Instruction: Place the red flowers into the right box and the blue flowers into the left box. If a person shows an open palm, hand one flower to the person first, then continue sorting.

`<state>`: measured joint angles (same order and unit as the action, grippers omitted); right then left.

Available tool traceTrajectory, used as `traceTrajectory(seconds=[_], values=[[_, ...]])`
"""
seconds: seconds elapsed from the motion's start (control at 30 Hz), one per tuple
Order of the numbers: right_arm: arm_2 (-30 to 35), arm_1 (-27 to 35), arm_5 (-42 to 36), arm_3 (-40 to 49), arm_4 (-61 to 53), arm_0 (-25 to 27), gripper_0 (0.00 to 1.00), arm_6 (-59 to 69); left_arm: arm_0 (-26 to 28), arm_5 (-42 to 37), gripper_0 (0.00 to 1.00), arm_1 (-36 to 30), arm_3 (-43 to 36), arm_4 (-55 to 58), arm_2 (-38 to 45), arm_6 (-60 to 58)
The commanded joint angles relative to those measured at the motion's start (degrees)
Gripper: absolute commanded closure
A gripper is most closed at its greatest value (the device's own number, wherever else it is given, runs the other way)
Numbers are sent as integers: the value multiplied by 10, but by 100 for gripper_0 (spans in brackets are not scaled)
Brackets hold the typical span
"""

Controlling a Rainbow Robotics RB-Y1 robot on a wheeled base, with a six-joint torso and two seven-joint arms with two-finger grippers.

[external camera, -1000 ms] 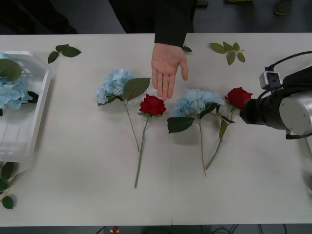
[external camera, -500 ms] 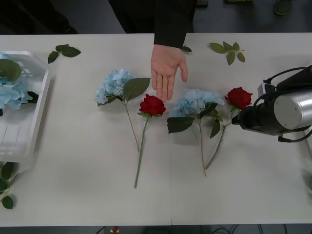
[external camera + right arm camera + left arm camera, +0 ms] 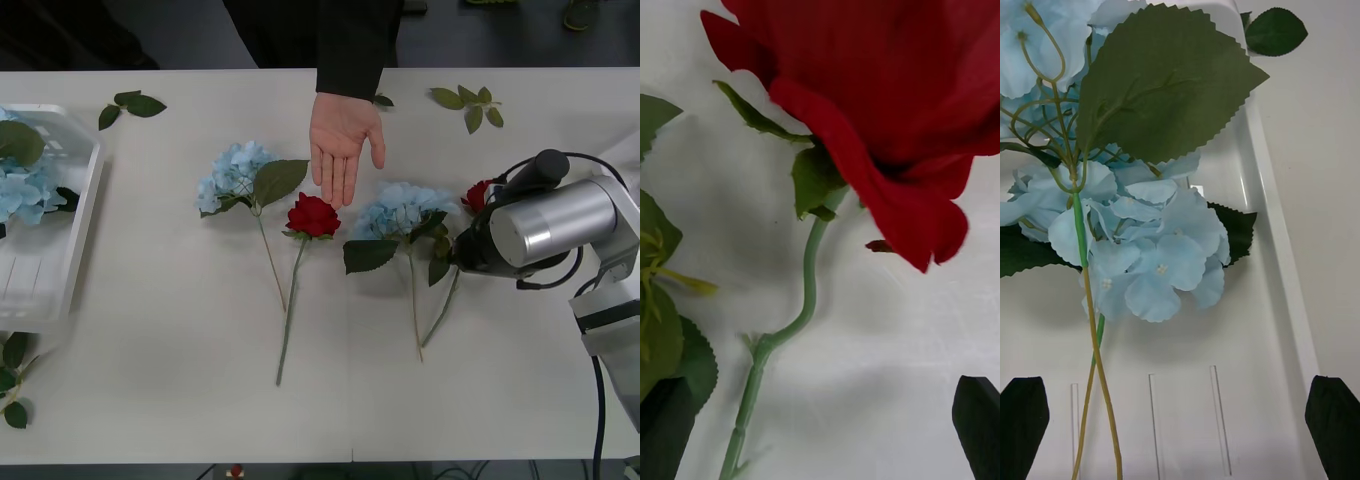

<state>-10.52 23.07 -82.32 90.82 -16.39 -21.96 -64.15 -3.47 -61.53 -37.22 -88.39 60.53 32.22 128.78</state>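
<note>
Right end effector (image 3: 820,427), fingers spread and empty, hovers over the rightmost red rose (image 3: 476,195) on the worktop (image 3: 150,350); its stem (image 3: 809,285) runs lengthwise between the fingers, toward the robot, away from the open palm (image 3: 342,142).

Lab-like room: bare white table (image 3: 180,400)

Front camera: high, looking down on table (image 3: 180,400). Right wrist: very close on rose (image 3: 887,97), shared with front (image 3: 477,195). Left wrist: close above left box (image 3: 1277,247).
</note>
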Motion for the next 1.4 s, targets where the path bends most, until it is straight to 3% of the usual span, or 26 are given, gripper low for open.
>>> traceTrajectory(seconds=[0.03,0.57,0.63,0.67,0.8,0.9,1.4], values=[[-2,-6,11,-10,13,-15,0,36,-8,-1,0,-26,-14,-1,6,-16],[-20,-15,41,-64,27,-25,0,41,-8,-1,0,-26,-13,-1,7,-16],[-23,-16,46,-70,31,-27,10,42,-8,-1,0,-26,-14,-1,6,-17],[-24,-16,49,-75,31,-29,28,43,-8,-1,0,-26,-14,-1,7,-16],[-24,-19,62,-86,29,-32,75,48,-8,-1,0,-26,-14,-1,6,-16],[-24,-19,60,-87,27,-31,97,52,-8,-1,0,-26,-14,-1,6,-17],[-20,-1,31,-44,25,-29,100,50,-9,-1,0,-26,-14,-1,4,-16]])
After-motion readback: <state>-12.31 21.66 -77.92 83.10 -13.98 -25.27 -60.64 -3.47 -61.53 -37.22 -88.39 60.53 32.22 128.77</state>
